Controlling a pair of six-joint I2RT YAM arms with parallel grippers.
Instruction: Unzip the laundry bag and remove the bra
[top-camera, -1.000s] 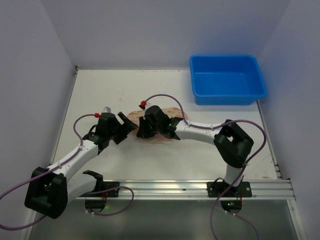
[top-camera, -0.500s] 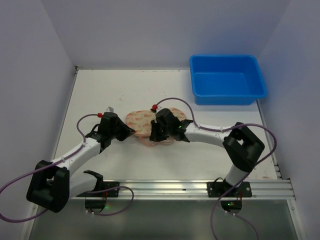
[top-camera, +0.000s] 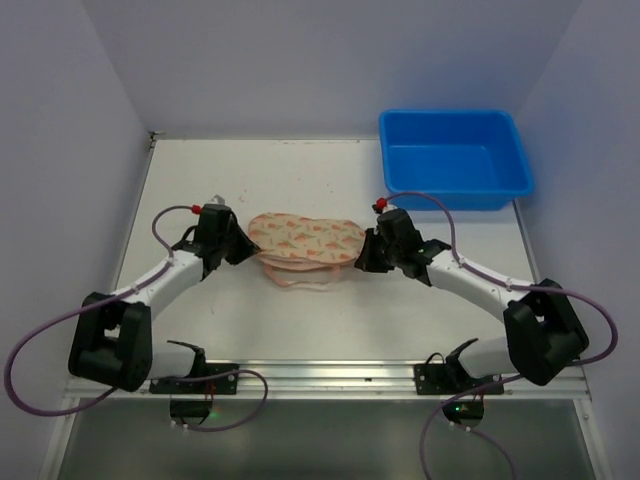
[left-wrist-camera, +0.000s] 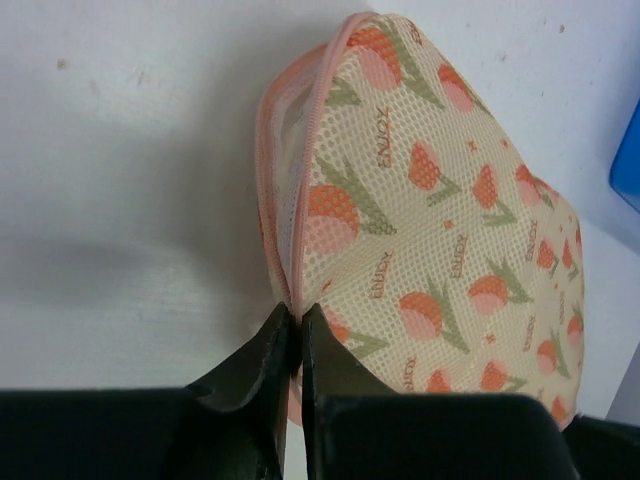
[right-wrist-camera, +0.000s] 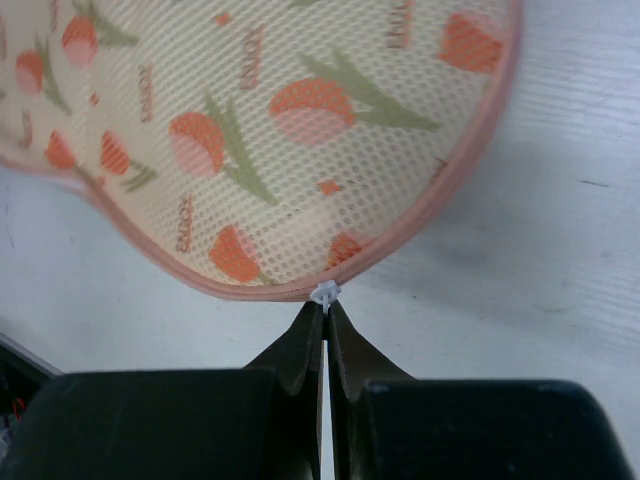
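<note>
Uncovered since a second ago, when both arms crowded over it, the laundry bag (top-camera: 305, 238) is held stretched above the middle of the counter (top-camera: 300, 180), and the arms have swung out to its two ends. Its pink strap (top-camera: 305, 283) trails from under the near edge. No bra shows, so it is presumably inside. The left tool (top-camera: 243, 250), apart a second ago, is now pressed together on the pink trim at the bag's left end. The right tool (top-camera: 368, 255) is pinched on the small white zip pull (right-wrist-camera: 325, 293) at the right end.

The bag looks light and would likely slide, so the left tool should hold firm and low as an anchor. The right should draw the pull along the curve of the trim, not straight away from it. It should go slowly, since only the very tips have the tab and it could slip out.

The top view gives the layout, with the blue tub (top-camera: 455, 160) well apart at the far right, but it hides what either tool grips. The right wrist view shows the pull at the tips. The left wrist view shows the trim running into the closed tool, though whether the zip there is shut is hard to tell.
</note>
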